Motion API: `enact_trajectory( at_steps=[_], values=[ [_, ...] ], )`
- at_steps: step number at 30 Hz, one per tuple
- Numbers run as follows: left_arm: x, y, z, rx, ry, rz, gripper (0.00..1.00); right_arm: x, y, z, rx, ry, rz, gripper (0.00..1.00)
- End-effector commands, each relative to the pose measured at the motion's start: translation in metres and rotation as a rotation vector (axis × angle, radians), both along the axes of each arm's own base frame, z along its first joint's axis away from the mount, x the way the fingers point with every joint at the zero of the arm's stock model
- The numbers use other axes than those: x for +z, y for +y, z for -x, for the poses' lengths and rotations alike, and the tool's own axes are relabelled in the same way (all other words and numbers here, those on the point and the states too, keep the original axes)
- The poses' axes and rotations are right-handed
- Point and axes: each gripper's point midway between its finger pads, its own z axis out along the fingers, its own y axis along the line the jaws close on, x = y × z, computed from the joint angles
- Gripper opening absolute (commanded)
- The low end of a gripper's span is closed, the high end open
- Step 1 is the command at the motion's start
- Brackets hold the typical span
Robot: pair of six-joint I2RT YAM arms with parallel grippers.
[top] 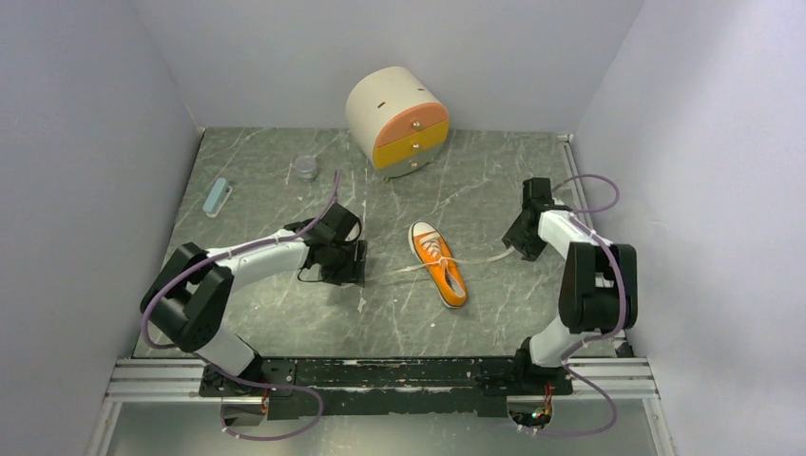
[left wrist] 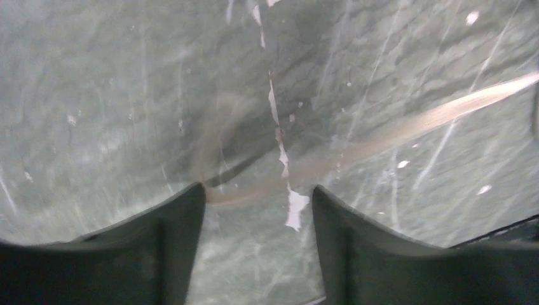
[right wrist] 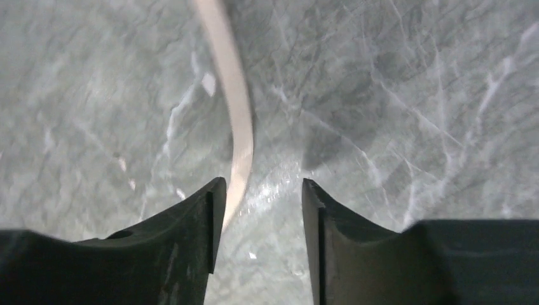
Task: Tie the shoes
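One small orange sneaker [top: 439, 263] with a white toe cap lies in the middle of the table, toe pointing away. Its white laces [top: 399, 272] run out flat to both sides. My left gripper [top: 355, 265] is low over the table at the end of the left lace. In the left wrist view its fingers [left wrist: 171, 235] stand apart, and the blurred lace [left wrist: 407, 130] curls just past the tips of that gripper [left wrist: 257, 190]. My right gripper [top: 516, 243] is at the right lace end. It is open [right wrist: 262, 184], and the lace [right wrist: 234, 108] hangs loose against its left finger.
A round cream cabinet [top: 397, 119] with orange and yellow drawers stands at the back. A small grey jar [top: 305, 167] and a light blue bar [top: 218, 197] lie at the back left. Pale walls close in three sides, and a metal rail [top: 399, 375] runs along the near edge.
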Motion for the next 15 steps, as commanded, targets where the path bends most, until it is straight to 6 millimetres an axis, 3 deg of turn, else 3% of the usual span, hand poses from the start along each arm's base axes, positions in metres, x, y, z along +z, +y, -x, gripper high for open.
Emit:
enact_trajectory(
  at_steps=[1, 5, 9, 12, 15],
  values=[
    [0.035, 0.006, -0.003, -0.040, -0.089, 0.024, 0.93, 0.039, 0.009, 0.011, 0.073, -0.052, -0.030, 0.58],
    [0.075, -0.020, -0.008, -0.161, -0.245, 0.192, 0.97, 0.053, 0.041, 0.032, 0.160, -0.091, -0.148, 0.68],
    [0.092, -0.078, -0.005, -0.438, -0.368, 0.317, 0.94, 0.045, 0.087, 0.049, 0.367, -0.079, -0.258, 0.64],
    [0.079, -0.120, -0.003, -0.632, -0.406, 0.301, 0.85, 0.034, 0.118, 0.065, 0.470, -0.045, -0.302, 0.57],
    [0.049, -0.137, -0.019, -0.681, -0.403, 0.253, 0.72, 0.021, 0.132, 0.074, 0.494, -0.052, -0.316, 0.45]
  ],
)
